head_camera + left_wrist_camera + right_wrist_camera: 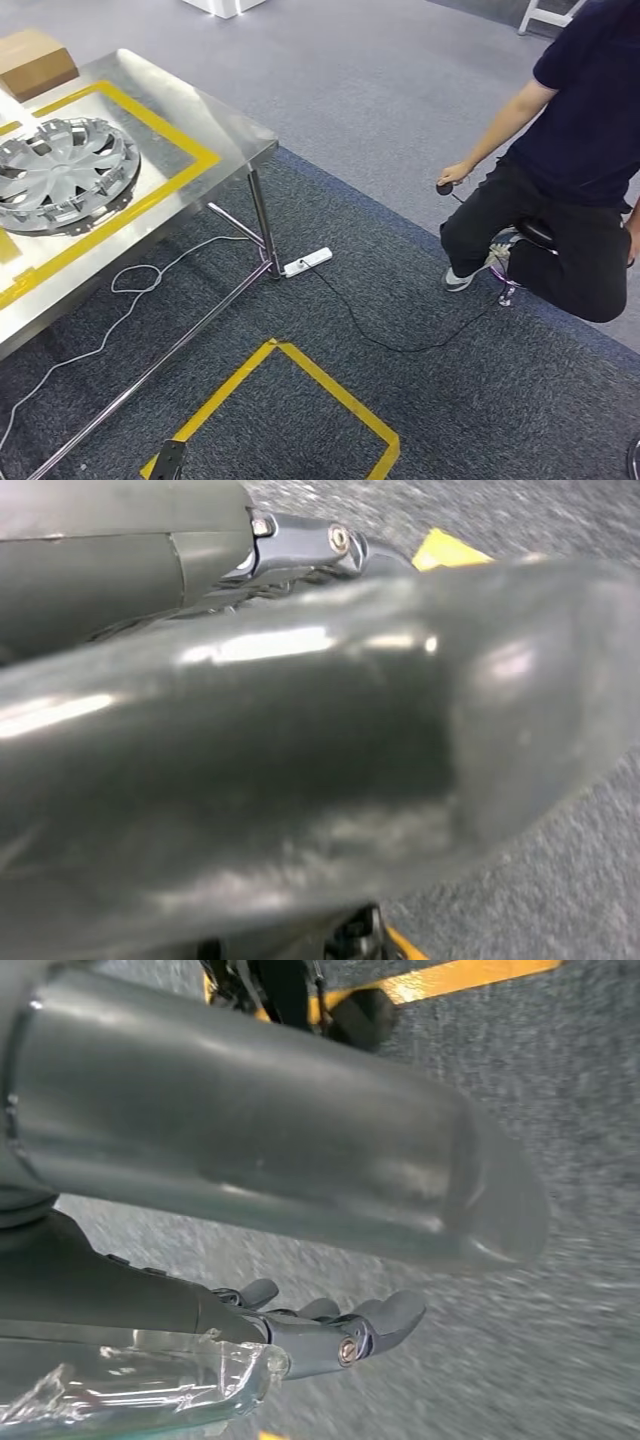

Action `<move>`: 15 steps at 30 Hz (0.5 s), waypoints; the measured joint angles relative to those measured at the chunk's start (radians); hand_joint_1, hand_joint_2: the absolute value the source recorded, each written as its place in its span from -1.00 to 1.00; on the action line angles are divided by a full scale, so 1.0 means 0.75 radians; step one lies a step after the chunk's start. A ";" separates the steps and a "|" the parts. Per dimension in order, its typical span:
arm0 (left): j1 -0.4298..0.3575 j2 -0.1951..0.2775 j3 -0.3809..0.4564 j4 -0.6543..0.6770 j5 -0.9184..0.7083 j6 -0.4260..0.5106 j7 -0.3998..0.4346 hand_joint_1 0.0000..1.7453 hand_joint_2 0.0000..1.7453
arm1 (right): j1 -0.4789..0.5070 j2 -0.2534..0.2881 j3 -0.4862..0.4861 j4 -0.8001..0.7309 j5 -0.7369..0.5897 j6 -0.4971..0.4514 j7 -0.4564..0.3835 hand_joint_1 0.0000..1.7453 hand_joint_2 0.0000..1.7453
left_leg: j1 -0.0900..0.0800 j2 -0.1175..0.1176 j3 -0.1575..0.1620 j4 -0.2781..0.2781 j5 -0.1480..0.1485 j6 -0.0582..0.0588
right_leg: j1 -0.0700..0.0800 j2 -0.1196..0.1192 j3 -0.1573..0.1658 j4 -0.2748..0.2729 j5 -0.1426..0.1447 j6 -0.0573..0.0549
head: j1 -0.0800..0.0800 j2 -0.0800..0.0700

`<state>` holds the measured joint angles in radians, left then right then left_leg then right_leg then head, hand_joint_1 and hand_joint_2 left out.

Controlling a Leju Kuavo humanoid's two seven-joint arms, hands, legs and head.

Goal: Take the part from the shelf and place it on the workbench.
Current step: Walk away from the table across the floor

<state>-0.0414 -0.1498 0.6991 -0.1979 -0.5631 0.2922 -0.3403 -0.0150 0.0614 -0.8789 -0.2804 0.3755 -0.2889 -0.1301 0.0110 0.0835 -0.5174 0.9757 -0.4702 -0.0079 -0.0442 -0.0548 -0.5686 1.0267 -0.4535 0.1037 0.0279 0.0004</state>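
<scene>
The part, a silver hubcap [64, 170], lies flat on the steel workbench [219, 125], inside a yellow tape outline. My left hand [302, 730] hangs over grey carpet, its thick thumb close to the camera and its darker fingers [302, 545] stretched out behind, with nothing in it. My right hand [287, 1160] also hangs above the carpet. Its thumb and fingers [377, 1320] are apart and hold nothing.
A person [573, 150] sits at the right, holding a small black object. A white power strip [307, 262] and cables lie by the bench leg. A yellow tape square [332, 390] marks the floor in front. A cardboard box [34, 60] sits on the bench.
</scene>
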 joint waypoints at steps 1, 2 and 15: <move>-0.003 0.001 0.000 0.000 -0.003 0.000 -0.001 -1.00 -1.00 | -0.005 0.012 -0.003 0.008 0.001 0.007 0.001 -1.00 -1.00 | -0.001 0.010 0.001 0.005 -0.003 -0.009 | 0.002 0.000 0.004 -0.010 -0.002 -0.012 | -0.004 0.000; -0.007 0.000 -0.001 0.000 -0.005 0.001 -0.001 -1.00 -1.00 | -0.005 0.018 -0.006 0.013 0.002 0.014 0.000 -1.00 -1.00 | 0.000 0.021 0.003 0.006 -0.004 -0.015 | 0.005 0.016 -0.002 -0.004 0.000 -0.029 | -0.010 0.000; -0.009 0.015 -0.004 0.000 -0.017 -0.006 -0.003 -1.00 -1.00 | -0.024 0.023 -0.038 0.029 0.010 0.103 -0.112 -1.00 -1.00 | -0.002 -0.184 -0.056 0.087 -0.009 0.021 | 0.031 0.205 -0.035 0.008 0.018 -0.079 | -0.030 0.000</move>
<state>-0.0480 -0.1388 0.6962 -0.1980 -0.5756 0.2880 -0.3422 -0.0330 0.0785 -0.9072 -0.2590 0.3829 -0.2112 -0.2143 0.0098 -0.0543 -0.5597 1.0406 -0.4767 0.0081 -0.0209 0.0991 -0.5952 1.0323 -0.4396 0.0446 0.0053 0.0004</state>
